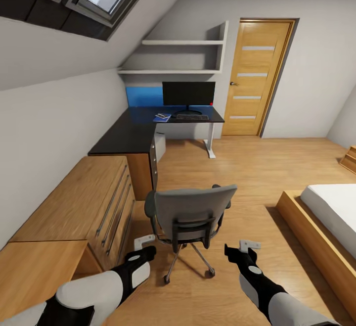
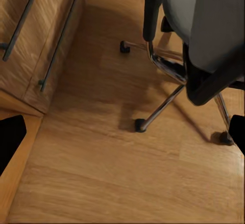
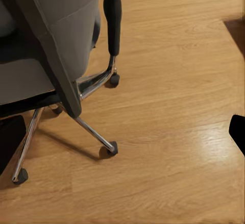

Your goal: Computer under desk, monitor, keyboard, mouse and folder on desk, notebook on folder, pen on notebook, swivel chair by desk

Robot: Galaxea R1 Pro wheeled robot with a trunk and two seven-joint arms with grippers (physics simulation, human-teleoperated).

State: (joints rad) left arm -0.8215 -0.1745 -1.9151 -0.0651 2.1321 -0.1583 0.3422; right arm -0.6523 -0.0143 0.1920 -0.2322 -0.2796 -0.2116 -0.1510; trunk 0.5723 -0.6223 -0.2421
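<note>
Chair (image 1: 190, 212) at twelve o'clock: rolls freely, likely top-heavy; best gripped at backrest edges. Jaws wide, empty, both grippers (image 1: 142, 247) (image 1: 243, 251).

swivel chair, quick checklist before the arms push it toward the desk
1. Swivel chair next to desk: not ok, stands apart on the floor.
2. Left gripper and right gripper flank the chair back: ok.
3. Grippers empty: ok, both open.
4. Floor between chair and desk free: ok.
5. Folder on desk beside keyboard: ok.
6. Pen on top: cannot tell.
</note>
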